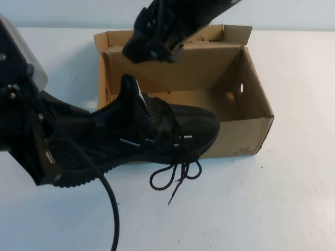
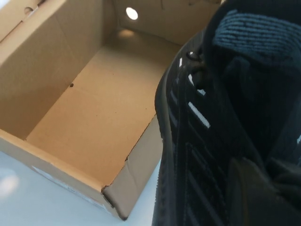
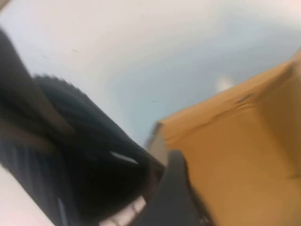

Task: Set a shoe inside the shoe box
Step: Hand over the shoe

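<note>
Shoe (image 1: 152,128) in air, toe over near rim of shoe box (image 1: 251,94). Left tool (image 1: 52,151) at heel; we judge it clamped there. Right tool (image 1: 152,44) above box, grip open. Knit upper soft, sole stiffer; we favour heel hold. Laces dangle toward surface (image 1: 293,198), may snag rim.

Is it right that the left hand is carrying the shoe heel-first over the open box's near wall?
Not quite: the toe leads. In the high view the left hand grips the shoe at its heel, toe over the shoe box. The right hand hovers above the box.
</note>
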